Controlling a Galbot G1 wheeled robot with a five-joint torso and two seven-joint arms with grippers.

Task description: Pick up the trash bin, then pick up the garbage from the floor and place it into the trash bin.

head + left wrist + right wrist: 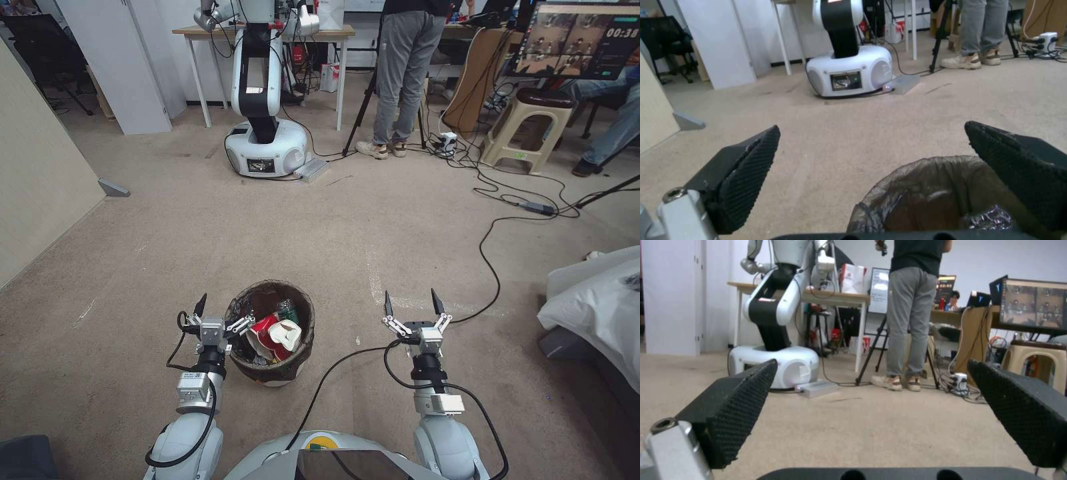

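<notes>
The trash bin (267,373), a small round bucket with a dark brown liner (907,190) over its rim, stands on the carpet just in front of me, between my two arms. Garbage lies inside it: red-and-white paper cups (273,333), a green bottle (288,310) and a crinkled silvery wrapper (991,216). My left gripper (220,312) is open at the bin's left rim, one finger outside and the other over the opening. My right gripper (411,303) hangs open over bare carpet to the bin's right, holding nothing. In the wrist views the left gripper (871,126) and right gripper (872,361) both show wide-spread jaws.
Another white robot (267,133) stands ahead by a table (267,32). A person stands near a tripod, and black cables (493,267) trail across the carpet at right. A plastic stool (527,127), white bedding (593,300) at right and a wall panel (33,180) at left border the open carpet.
</notes>
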